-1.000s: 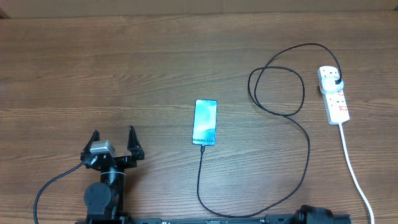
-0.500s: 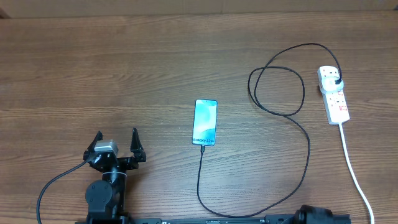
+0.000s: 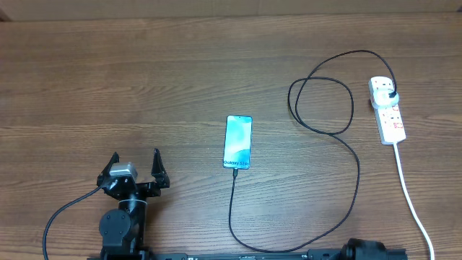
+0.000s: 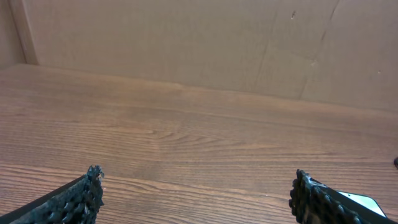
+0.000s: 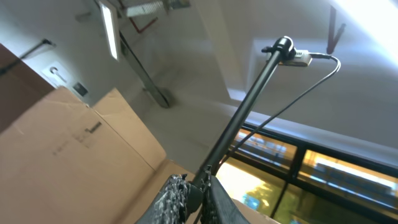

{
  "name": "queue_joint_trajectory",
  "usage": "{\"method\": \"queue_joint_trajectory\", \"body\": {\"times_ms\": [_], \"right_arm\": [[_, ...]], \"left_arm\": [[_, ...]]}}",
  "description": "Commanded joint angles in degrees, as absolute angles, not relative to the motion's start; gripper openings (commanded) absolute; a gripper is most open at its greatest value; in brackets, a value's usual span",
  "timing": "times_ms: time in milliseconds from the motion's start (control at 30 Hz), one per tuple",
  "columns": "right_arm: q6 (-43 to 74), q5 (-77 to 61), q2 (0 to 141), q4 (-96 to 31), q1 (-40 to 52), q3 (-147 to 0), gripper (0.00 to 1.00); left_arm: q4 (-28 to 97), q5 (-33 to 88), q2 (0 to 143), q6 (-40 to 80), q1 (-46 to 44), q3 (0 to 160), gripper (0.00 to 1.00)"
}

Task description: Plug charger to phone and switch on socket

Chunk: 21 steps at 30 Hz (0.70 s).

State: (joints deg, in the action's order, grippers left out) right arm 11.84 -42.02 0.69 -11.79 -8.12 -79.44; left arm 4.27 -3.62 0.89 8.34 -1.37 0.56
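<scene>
The phone (image 3: 238, 141) lies flat at the table's centre, its cyan screen up. The charger's thin black cable (image 3: 357, 173) meets the phone's near edge with its connector tip (image 3: 235, 171), runs toward the front edge, then right and up in a loop to its white plug (image 3: 390, 95), which sits in the white socket strip (image 3: 388, 112) at the right. My left gripper (image 3: 135, 154) is open and empty at the front left, well left of the phone. In the left wrist view (image 4: 196, 177) its jaws stand wide apart over bare wood. My right gripper (image 5: 193, 174) is shut, empty, and points up at the ceiling.
The socket's thick white cord (image 3: 411, 195) runs from the strip to the front right edge. The right arm's base (image 3: 368, 250) sits folded at the front edge. A cardboard wall (image 4: 186, 43) stands behind the table. A camera pole (image 5: 249, 106) rises above the right gripper.
My left gripper has moved slightly down, still open. The phone, the cable and the socket have not moved.
</scene>
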Motion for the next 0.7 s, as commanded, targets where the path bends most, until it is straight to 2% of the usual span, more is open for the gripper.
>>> {"method": "queue_joint_trajectory", "body": {"times_ms": [0, 67, 100, 133, 167, 467, 667], "right_arm": [[12.4, -42.09, 0.27, -11.86, -6.74, -79.13, 0.17], [11.92, -42.04, 0.27, -11.81, -6.76, -79.07, 0.27], [11.92, -41.71, 0.27, -11.81, -6.76, -79.0, 0.37], [11.97, -41.21, 0.27, -11.77, -6.72, -78.72, 0.57], [11.94, -40.82, 0.27, -11.68, -6.57, -78.43, 1.0], [11.92, -36.01, 0.27, -6.24, -0.14, -71.48, 1.0], [11.92, -28.34, 0.38, -19.16, 0.27, -63.13, 1.0]], "left_arm": [[4.12, -3.11, 0.32, 7.05, -0.78, 0.27, 1.0], [4.12, -3.11, 0.32, 7.05, -0.78, 0.27, 1.0], [4.12, -3.11, 0.32, 7.05, -0.78, 0.27, 1.0], [4.12, -3.11, 0.32, 7.05, -0.78, 0.27, 0.99], [4.12, -3.11, 0.32, 7.05, -0.78, 0.27, 1.0], [4.12, -3.11, 0.32, 7.05, -0.78, 0.27, 1.0], [4.12, -3.11, 0.32, 7.05, -0.78, 0.27, 0.99]]}}
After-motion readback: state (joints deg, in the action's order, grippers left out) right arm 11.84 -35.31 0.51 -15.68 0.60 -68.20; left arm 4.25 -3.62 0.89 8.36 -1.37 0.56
